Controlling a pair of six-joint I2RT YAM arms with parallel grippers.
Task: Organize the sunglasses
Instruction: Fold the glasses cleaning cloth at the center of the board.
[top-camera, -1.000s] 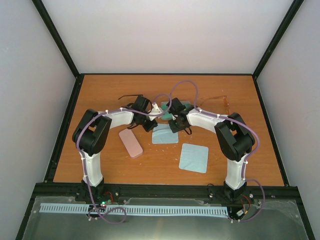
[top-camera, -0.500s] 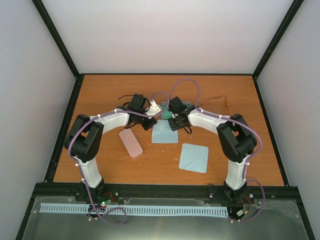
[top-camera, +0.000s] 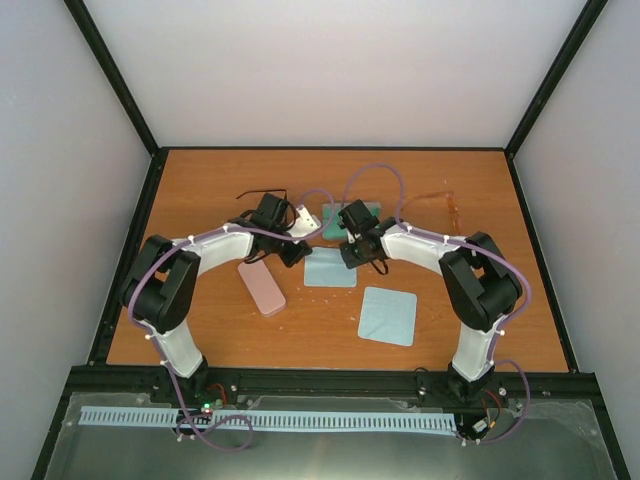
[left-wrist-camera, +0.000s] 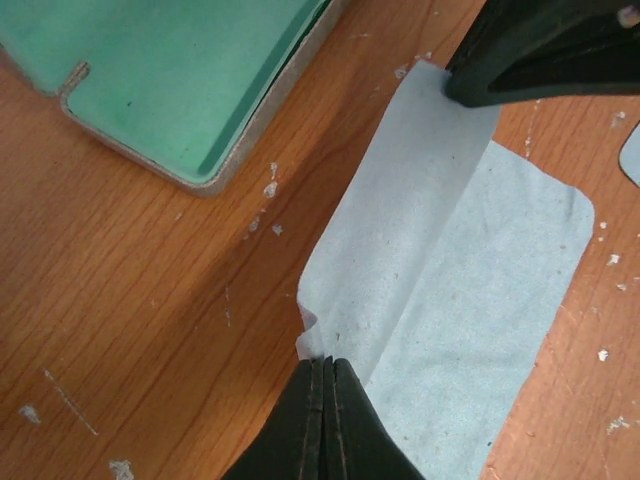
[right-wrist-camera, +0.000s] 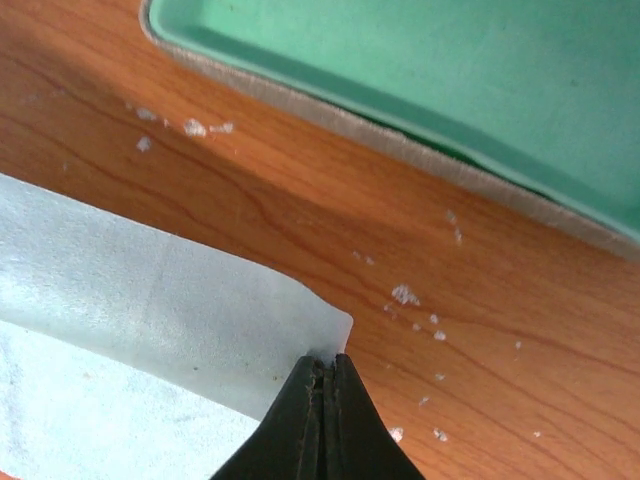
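Note:
The dark sunglasses lie at the back of the table, just behind my left wrist. The faint reddish-brown sunglasses lie at the back right. My left gripper is shut on the far left corner of a pale blue cloth. My right gripper is shut on the far right corner of that cloth. The cloth's far edge is lifted and folded over toward me. Neither pair of sunglasses shows in the wrist views.
An open case with green lining lies just beyond the cloth. A pink case lies to the left, and a second pale blue cloth sits nearer on the right. White crumbs dot the wood.
Both elbows have sunk lower and swung outward. The grippers stay shut on the cloth's far corners, almost in place.

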